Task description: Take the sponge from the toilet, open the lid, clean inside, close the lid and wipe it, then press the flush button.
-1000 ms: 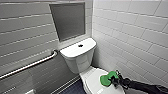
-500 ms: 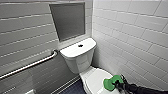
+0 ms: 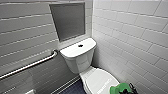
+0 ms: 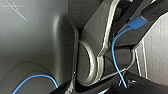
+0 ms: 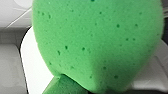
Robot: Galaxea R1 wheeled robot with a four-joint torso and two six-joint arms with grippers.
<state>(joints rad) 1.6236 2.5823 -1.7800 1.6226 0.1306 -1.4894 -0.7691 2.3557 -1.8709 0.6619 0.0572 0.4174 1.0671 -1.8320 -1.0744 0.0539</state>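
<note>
Right fingers [image 3: 130, 88]: clamped on the sponge [image 3: 117, 89], by my read. It sat off the surface, and in the wrist view it bulged and folded as though pinched. So the pick-up looked done. The sponge was bright green foam, rounded at the corners, soft, and pitted with small dark pores.

Directly under the fingers lay the lid [image 3: 98, 79], down flat over the bowl. It was a smooth white oval of plastic with faint grey lettering near the front edge, the edge closest to the sponge. With the lid shut and the sponge at its front, this was either the moment before opening or the wipe after closing, and nothing here settled which. My guess was that most of the job was left.

Beyond the lid, away from the fingers, stood the toilet [image 3: 83, 65]. It was glossy white ceramic with a boxy tank, and a dark round flush button [image 3: 80, 45] was set in the flat cover. The pressing of it I judged yet to come.

Farther out was a metal grab bar [image 3: 30, 65] on glossy grey-white tiles [image 3: 130, 32], with a recessed panel [image 3: 68, 21] above the tank. A dark floor [image 3: 75, 89] lay below.

The left gripper [image 4: 100, 60] sat among dark robot parts and a blue cable [image 4: 117, 60]. Whether it was open or closed, I could not tell.
</note>
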